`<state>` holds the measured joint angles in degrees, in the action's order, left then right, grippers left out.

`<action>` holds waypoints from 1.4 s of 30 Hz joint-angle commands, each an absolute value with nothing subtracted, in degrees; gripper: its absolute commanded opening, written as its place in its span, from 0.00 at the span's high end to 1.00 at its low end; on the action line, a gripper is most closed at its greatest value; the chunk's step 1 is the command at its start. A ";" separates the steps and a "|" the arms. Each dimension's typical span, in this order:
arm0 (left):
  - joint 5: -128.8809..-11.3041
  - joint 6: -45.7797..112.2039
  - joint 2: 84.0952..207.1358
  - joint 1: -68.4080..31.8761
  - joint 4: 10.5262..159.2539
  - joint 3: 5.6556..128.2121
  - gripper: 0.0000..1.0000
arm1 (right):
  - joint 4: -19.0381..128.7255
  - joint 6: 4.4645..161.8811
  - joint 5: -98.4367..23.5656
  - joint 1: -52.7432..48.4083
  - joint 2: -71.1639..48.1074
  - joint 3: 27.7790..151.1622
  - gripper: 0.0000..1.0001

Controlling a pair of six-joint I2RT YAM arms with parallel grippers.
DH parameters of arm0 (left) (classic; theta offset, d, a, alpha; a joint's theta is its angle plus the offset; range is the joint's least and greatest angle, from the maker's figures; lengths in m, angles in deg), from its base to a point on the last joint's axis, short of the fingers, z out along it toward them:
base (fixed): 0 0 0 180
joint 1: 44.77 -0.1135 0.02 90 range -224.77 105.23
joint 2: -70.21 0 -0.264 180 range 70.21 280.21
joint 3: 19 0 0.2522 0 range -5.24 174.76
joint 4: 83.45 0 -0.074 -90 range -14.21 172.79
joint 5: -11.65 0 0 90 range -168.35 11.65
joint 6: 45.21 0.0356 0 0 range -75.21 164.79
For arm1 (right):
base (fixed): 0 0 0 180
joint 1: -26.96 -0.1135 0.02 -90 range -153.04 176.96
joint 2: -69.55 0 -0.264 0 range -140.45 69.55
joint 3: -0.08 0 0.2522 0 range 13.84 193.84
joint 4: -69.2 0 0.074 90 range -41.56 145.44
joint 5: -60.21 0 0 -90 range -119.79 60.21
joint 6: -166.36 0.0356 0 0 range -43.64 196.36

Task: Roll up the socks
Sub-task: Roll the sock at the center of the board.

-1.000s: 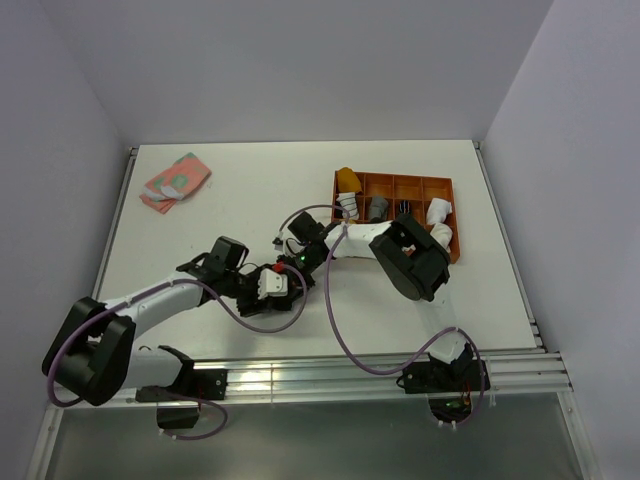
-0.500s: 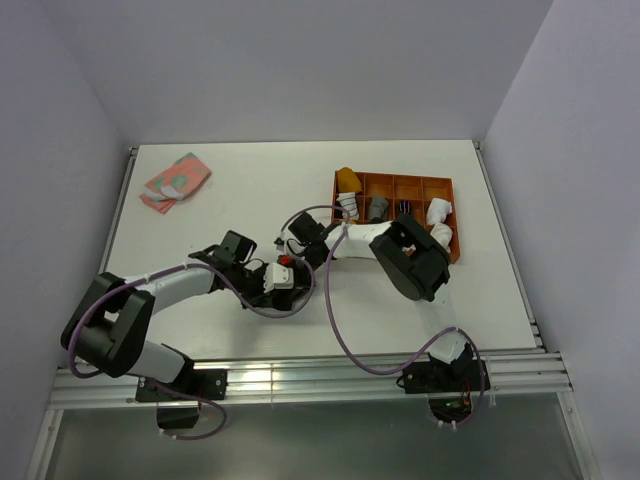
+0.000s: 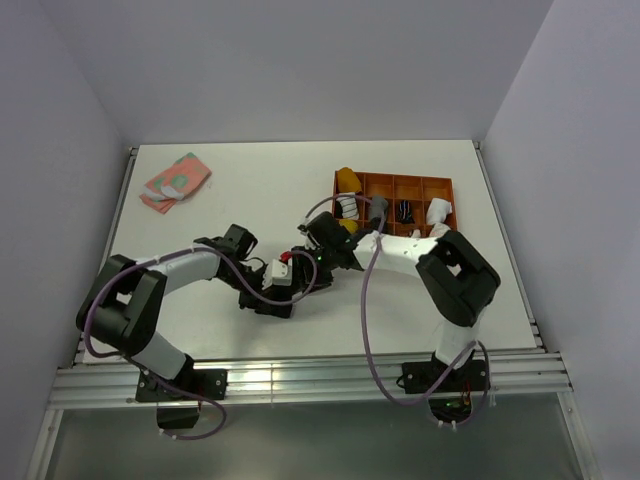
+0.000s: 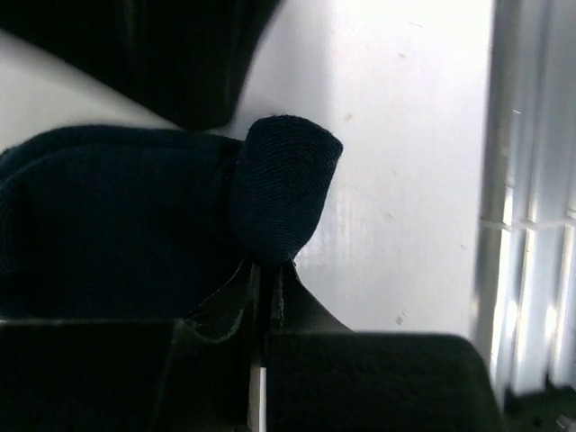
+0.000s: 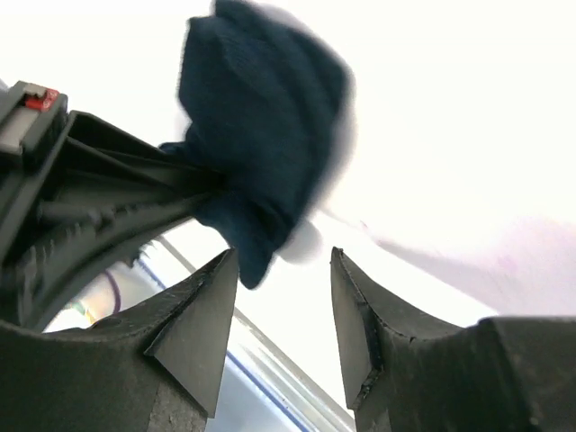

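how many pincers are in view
2: the left pincer, over the white table's middle, is shut on the dark navy fabric sock; the right pincer is open right beside it, facing that sock. Neither is hidden.

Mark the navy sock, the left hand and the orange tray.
navy sock [image 4: 108, 234]: left wrist view, on its flat body.
left hand [image 4: 264, 274]: left wrist view, between its fingertips.
orange tray [image 3: 420, 179]: top external view, on its far rim.

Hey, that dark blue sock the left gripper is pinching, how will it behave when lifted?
Probably floppy: the navy sock folds over in a soft lump above the left gripper, which is shut on a bit of it. Likely light, since that thin pinch holds it. It looks knitted, so it should grip rather than slip.
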<state>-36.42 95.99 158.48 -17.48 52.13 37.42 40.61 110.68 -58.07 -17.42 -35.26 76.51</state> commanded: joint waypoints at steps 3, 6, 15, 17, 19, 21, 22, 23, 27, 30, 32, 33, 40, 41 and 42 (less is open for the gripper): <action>-30.19 103.58 164.77 -21.99 35.44 43.53 1.00 | 49.71 115.91 -45.54 -17.51 -25.13 67.82 0.46; -29.75 105.69 169.16 -23.58 31.39 46.79 1.00 | 53.76 115.56 -40.27 -18.30 -21.25 62.89 0.46; -30.89 112.99 180.24 -24.99 17.67 54.69 1.00 | 57.09 102.84 -21.10 -31.83 -15.44 61.65 0.47; -31.42 114.22 183.40 -25.25 14.33 55.93 1.00 | 59.39 100.01 -19.17 -35.68 -15.52 61.91 0.47; -31.42 115.01 185.25 -25.43 13.01 57.07 1.00 | 60.79 95.97 -18.02 -37.81 -16.05 62.18 0.48; -31.25 115.54 186.22 -25.43 11.07 57.95 1.00 | 63.17 92.29 -18.02 -40.44 -16.84 62.44 0.48; -31.24 115.80 187.36 -25.43 10.28 58.92 1.00 | 63.87 91.31 -18.37 -41.24 -17.19 62.44 0.48; -31.16 116.42 188.06 -25.43 8.45 59.45 1.00 | 65.27 90.43 -18.37 -41.94 -17.54 62.53 0.49; -31.24 117.04 190.35 -25.43 6.59 60.86 1.00 | 66.34 87.35 -20.82 -44.14 -20.70 63.84 0.49; -31.51 116.86 191.41 -25.43 6.24 61.30 1.00 | 65.20 85.77 -21.71 -45.81 -23.77 66.30 0.50; -31.42 116.51 191.76 -25.43 5.88 61.65 1.00 | 64.23 85.06 -21.18 -47.21 -25.28 68.06 0.50; -31.42 116.77 192.02 -25.43 5.62 61.82 1.00 | 63.88 84.36 -21.18 -47.48 -25.98 68.76 0.50; -31.33 116.07 192.64 -25.43 5.71 62.35 1.00 | 61.94 82.86 -22.06 -48.63 -31.78 72.28 0.49; -31.51 115.72 192.55 -25.52 6.05 62.44 1.00 | 61.86 82.95 -22.23 -48.63 -32.39 72.54 0.49; -31.60 115.55 192.47 -25.43 6.23 62.35 1.00 | 61.77 83.04 -22.50 -48.54 -32.66 72.55 0.49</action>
